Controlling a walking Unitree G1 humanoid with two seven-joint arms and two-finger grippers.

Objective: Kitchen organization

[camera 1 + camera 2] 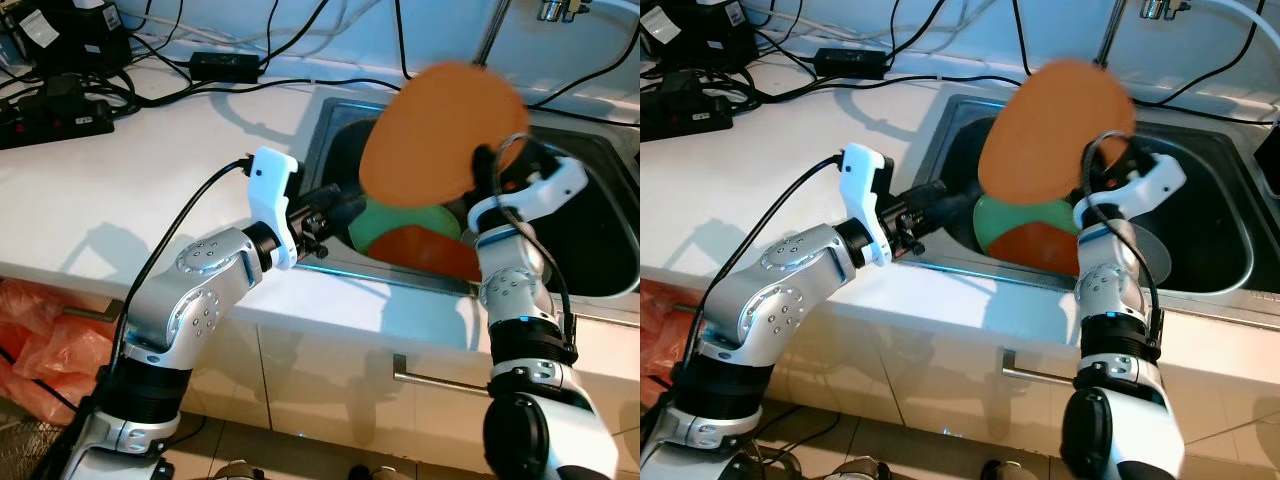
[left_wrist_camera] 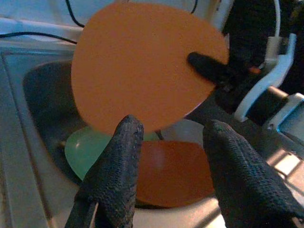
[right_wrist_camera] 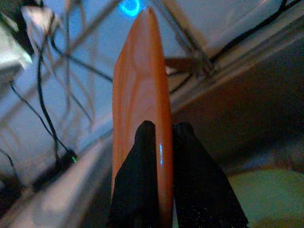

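Note:
My right gripper (image 1: 490,160) is shut on the rim of an orange plate (image 1: 440,135), holding it tilted up above the steel sink (image 1: 330,125). The right wrist view shows that orange plate (image 3: 142,109) edge-on between the two black fingers (image 3: 142,171). Down in the sink lie a green plate (image 1: 395,225) and a darker orange-red plate (image 1: 435,250), partly overlapping. My left gripper (image 1: 340,205) reaches over the sink's left rim, open, with nothing between its fingers (image 2: 118,166); it points at the plates from just below the lifted one.
The white countertop (image 1: 150,190) runs left of the sink, with black cables, a power strip (image 1: 55,115) and an adapter (image 1: 225,65) at the back. A faucet stem (image 1: 492,35) rises behind the sink. Cabinet doors with a metal handle (image 1: 440,378) stand below.

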